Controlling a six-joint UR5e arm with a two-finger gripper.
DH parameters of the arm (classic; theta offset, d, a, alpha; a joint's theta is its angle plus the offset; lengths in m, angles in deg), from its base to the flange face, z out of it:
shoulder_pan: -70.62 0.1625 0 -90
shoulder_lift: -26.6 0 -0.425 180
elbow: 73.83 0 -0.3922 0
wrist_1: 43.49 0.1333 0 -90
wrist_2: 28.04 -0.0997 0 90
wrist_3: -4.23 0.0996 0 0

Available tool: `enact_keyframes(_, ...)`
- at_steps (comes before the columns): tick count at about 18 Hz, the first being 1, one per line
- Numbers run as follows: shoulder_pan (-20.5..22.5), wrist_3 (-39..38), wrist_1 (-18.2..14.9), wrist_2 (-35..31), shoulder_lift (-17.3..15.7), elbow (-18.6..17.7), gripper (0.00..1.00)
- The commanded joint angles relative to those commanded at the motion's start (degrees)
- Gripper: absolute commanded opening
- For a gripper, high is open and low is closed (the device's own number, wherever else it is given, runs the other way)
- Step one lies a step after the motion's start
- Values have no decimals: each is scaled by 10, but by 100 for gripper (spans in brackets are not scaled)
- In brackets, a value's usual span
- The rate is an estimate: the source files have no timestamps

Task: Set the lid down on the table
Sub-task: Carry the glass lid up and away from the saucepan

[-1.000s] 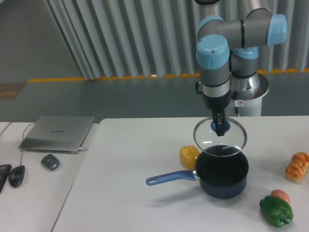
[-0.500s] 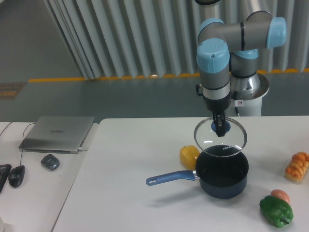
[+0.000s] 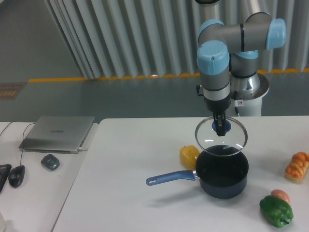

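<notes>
Lid (image 3: 220,136) slightly rightward, above empty saucepan (image 3: 221,175)

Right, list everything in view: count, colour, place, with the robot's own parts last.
lid: 1, clear glass with blue knob, held above the saucepan
saucepan: 1, dark blue, long handle pointing left, on the table
table: 1, white, centre and right
yellow pepper: 1, yellow, left of the saucepan
green pepper: 1, green, table's front right
reddish item: 1, behind the green pepper, too small to name
orange food item: 1, orange, right edge
laptop: 1, grey, closed, on the left desk
computer mice: 2, dark, left desk
arm: 1, grey and light blue
claw: 1, dark, shut on the lid's knob
</notes>
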Motion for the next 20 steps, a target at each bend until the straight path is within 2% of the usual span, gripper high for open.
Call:
enact_keyframes(4, 3, 30, 0, -22, 0, -6, 33)
enact_keyframes(16, 41, 117, 0, -30, -17, -31, 33)
enact_keyframes(20, 54, 148, 6, -47, -29, -52, 33)
